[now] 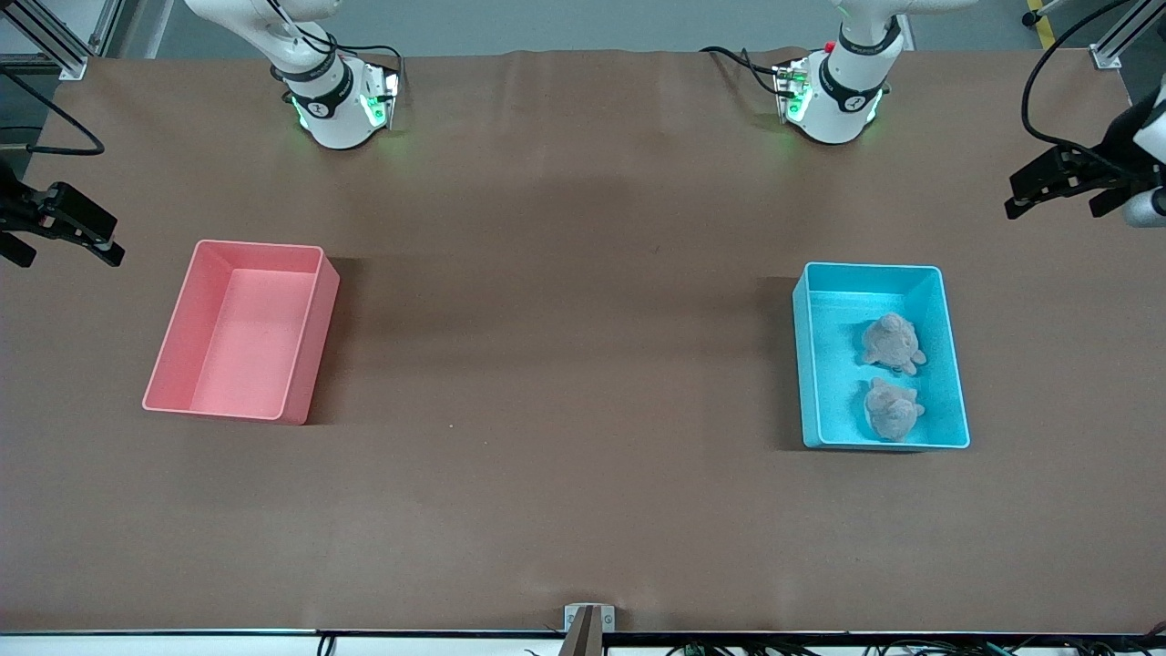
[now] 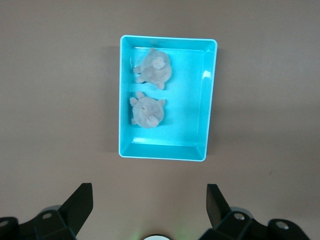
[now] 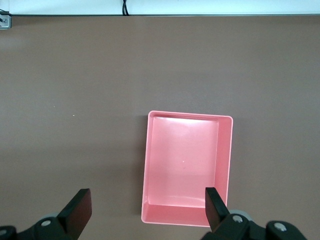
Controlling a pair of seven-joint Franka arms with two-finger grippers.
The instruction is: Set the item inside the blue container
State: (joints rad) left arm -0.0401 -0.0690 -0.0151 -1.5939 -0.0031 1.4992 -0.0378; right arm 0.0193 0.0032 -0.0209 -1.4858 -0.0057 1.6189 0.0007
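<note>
1. You have the blue container (image 1: 879,278) on the counter (image 1: 565,364) toward the left arm's end, with two grey plush toys inside it.
2. One plush toy (image 1: 893,343) lies behind the other plush toy (image 1: 892,410), which is nearer the front camera; they sit just apart.
3. Your left pincer (image 2: 149,207) hangs released, holding nothing, above the counter near the blue container.
4. Your right pincer (image 3: 147,210) hangs released too, above the counter beside the pink bin (image 1: 182,337), which holds nothing.
</note>
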